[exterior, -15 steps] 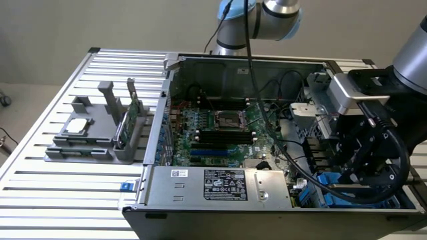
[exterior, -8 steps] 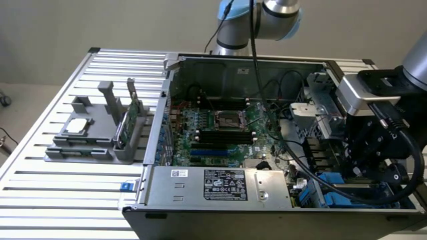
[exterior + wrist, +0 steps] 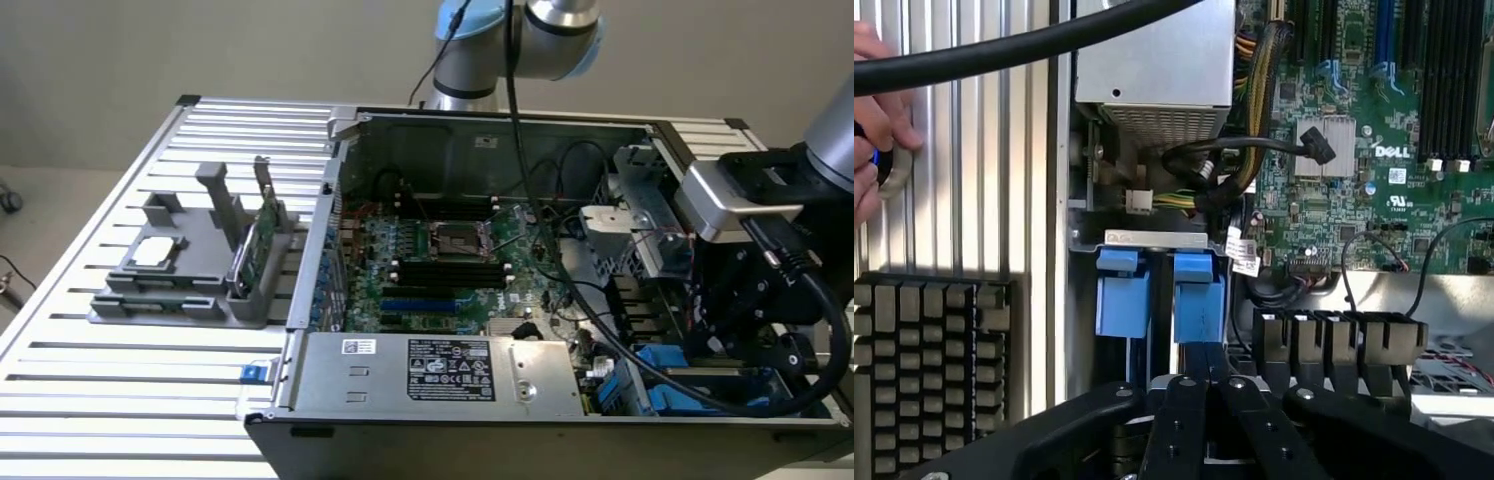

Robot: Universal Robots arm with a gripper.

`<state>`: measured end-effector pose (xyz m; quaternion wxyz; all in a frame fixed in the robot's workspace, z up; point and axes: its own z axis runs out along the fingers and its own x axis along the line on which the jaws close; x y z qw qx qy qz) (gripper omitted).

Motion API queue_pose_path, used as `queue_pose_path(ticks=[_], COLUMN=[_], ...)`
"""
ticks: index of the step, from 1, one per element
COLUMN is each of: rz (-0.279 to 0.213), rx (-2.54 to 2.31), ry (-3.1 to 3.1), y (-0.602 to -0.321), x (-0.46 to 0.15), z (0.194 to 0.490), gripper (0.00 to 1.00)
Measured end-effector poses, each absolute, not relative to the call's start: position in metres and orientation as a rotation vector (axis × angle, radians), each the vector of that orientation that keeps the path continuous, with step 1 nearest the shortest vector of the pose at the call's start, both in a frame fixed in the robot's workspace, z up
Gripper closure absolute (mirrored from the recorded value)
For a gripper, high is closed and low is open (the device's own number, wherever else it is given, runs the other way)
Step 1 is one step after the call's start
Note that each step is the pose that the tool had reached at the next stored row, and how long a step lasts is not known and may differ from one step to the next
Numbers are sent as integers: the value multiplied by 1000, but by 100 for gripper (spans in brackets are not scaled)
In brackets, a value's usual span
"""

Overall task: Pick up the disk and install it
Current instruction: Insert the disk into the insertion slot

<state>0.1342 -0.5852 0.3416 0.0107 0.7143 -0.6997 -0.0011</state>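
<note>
My fingers [image 3: 1206, 384] are closed at the blue-framed disk [image 3: 1199, 300]; the disk stands near the power supply [image 3: 1154, 60].

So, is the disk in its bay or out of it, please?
In the bay: the disk stands in its slot beside another blue carrier, just ahead of the gripper. Fully seated: cannot tell.

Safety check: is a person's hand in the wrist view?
Yes, a hand is over the slatted table, beside the open case.
</note>
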Motion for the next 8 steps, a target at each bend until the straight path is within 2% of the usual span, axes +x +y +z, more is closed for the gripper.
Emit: queue_pose_path(ticks=[8], rz=[2], rx=[2236], ry=[-2175], y=[-584], x=[141], z=[333], gripper=[89])
